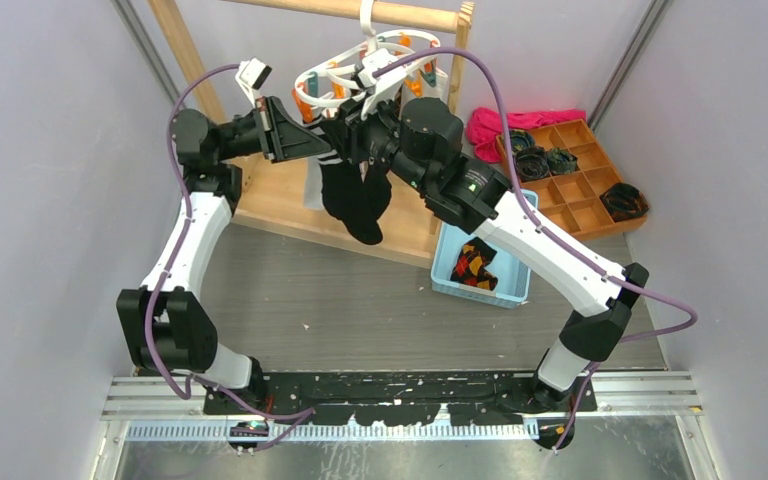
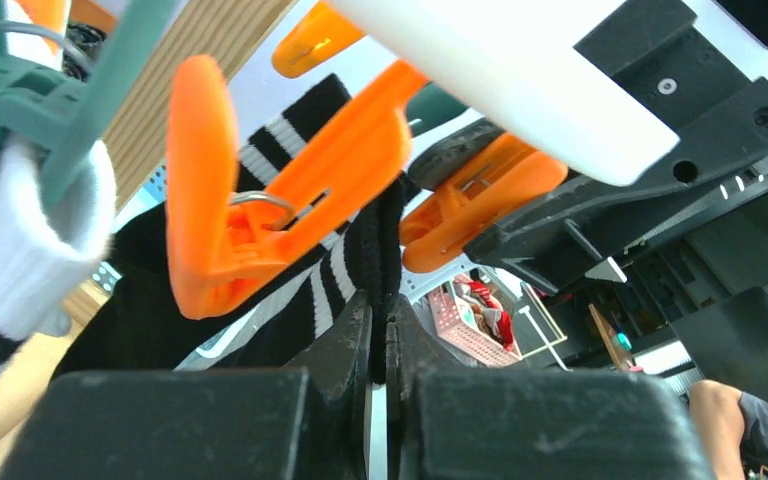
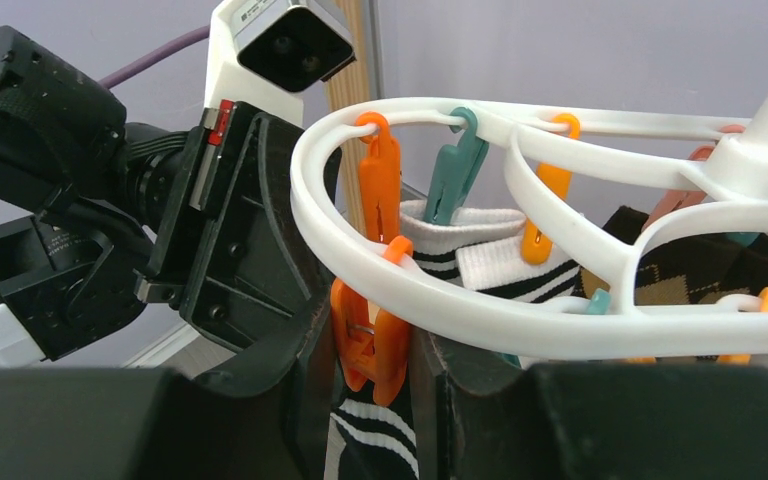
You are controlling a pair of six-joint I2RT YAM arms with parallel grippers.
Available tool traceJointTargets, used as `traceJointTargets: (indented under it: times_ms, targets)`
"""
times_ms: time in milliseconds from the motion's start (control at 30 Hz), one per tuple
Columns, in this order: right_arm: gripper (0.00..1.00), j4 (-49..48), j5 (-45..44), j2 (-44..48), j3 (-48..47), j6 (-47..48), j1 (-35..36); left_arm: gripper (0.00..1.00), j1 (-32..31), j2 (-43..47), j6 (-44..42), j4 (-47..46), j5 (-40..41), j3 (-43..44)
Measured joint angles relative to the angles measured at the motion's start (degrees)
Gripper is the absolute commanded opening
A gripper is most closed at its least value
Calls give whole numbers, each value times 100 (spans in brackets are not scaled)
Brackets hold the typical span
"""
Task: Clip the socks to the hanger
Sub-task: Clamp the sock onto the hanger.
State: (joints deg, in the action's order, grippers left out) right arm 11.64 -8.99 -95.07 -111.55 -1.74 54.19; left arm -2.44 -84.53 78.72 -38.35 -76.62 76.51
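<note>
With the left hand (image 2: 380,305) pinched shut on the striped cuff of the sock (image 1: 355,200) just under the hanger (image 3: 480,308), over the far edge of the table (image 1: 360,300), the right hand (image 3: 370,375), squeezing an orange clip (image 3: 372,340), should spread it wide, take the cuff deep, then release.

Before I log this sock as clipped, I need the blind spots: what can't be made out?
- Top view: the gripped orange plastic clip, hidden under the right gripper's wrist.
- Right wrist view: whether it bites the black white-striped sock, crowded by gripper fingers.
- Left wrist view: sock's toe, off-frame.
</note>
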Motion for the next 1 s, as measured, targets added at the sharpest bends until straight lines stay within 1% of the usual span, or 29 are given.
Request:
traceJointTargets:
  times_ms: [200,400,467,533,567,600,667,767,867,933,1000]
  targets:
    - [12,-13,66,0,7,-83,-31,0,0,-48,367,-649,-151,0]
    - [11,-46,133,2,55,-173,-61,0,0,-339,798,-1340,-251,9]
    - [11,-48,125,2,55,-192,-70,0,0,-382,813,-1486,-208,-17]
    - [11,-48,96,4,55,-234,-70,0,0,-293,592,-1493,-87,-168]
    - [11,-46,68,4,55,-262,-70,0,0,-138,291,-1320,48,-369]
    - [11,-46,39,4,55,-293,-70,0,4,76,-142,-940,201,-566]
    - [11,-46,-11,4,55,-328,-70,0,13,603,-1320,286,577,-802]
    - [11,-46,-101,4,55,-389,-68,0,-24,1473,-3213,2426,1513,-745]
    - [11,-46,-151,4,55,-448,-68,0,-74,2061,-4435,3585,2199,-627]
    - [11,-46,-192,4,55,-472,-68,0,-146,2317,-5018,4107,2621,-638]
    - [11,-44,-232,7,55,-503,-68,0,-295,2594,-5576,4446,3211,-841]
